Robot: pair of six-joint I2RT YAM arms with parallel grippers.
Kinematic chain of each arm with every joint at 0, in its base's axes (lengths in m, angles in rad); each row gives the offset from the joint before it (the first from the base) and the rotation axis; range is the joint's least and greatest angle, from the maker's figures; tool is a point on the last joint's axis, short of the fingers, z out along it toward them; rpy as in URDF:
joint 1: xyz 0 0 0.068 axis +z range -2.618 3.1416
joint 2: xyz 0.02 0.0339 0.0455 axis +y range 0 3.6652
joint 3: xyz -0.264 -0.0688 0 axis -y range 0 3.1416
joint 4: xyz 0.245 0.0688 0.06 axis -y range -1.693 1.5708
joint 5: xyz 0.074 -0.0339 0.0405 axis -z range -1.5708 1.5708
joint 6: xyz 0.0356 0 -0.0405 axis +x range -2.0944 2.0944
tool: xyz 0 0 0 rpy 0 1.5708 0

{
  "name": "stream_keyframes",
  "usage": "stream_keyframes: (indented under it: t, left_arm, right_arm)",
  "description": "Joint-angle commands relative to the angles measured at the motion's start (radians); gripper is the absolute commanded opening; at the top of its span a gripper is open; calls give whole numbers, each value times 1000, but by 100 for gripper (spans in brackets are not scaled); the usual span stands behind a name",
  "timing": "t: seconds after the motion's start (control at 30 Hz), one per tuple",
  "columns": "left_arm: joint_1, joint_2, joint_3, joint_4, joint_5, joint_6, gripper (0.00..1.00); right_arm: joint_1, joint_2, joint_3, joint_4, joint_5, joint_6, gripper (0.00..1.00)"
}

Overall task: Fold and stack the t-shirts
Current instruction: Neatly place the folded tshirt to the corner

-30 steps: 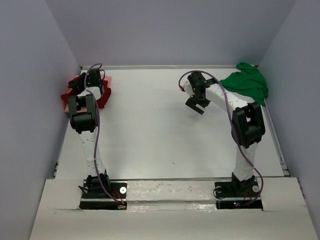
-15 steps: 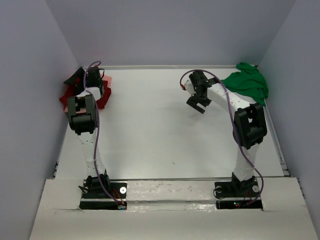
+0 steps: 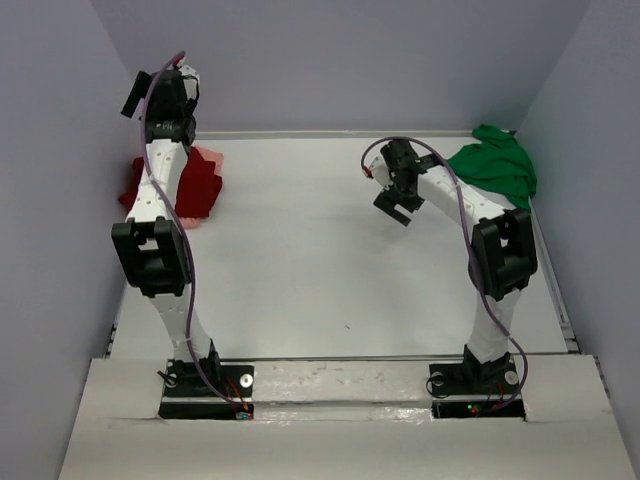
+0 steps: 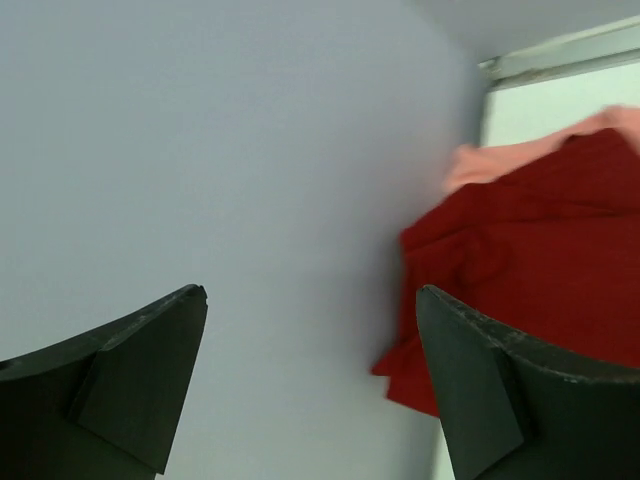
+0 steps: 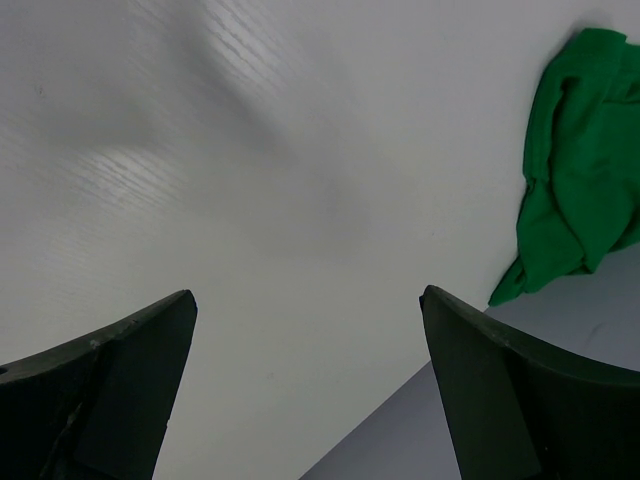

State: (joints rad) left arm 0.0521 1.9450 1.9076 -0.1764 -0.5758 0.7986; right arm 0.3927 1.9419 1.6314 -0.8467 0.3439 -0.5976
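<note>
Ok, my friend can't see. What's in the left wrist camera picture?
A dark red shirt lies crumpled beside a grey wall, a pink shirt peeking out behind it. In front, the left arm's two black fingers stand wide open, holding nothing.

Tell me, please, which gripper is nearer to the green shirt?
Right. The right gripper hovers beside the green shirt, toward the middle of the table. The left gripper is high above the red shirt, at the opposite side.
</note>
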Motion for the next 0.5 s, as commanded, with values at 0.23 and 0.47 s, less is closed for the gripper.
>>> stream_keyframes:
  t: [0.23, 0.47]
  left_arm:
    - [49, -72, -168, -319, 683, -297, 96]
    - [112, 28, -124, -304, 732, -303, 95]
  right_arm:
    - [-49, -38, -25, -64, 1, 39, 31]
    - [-97, -58, -94, -63, -6, 62, 0]
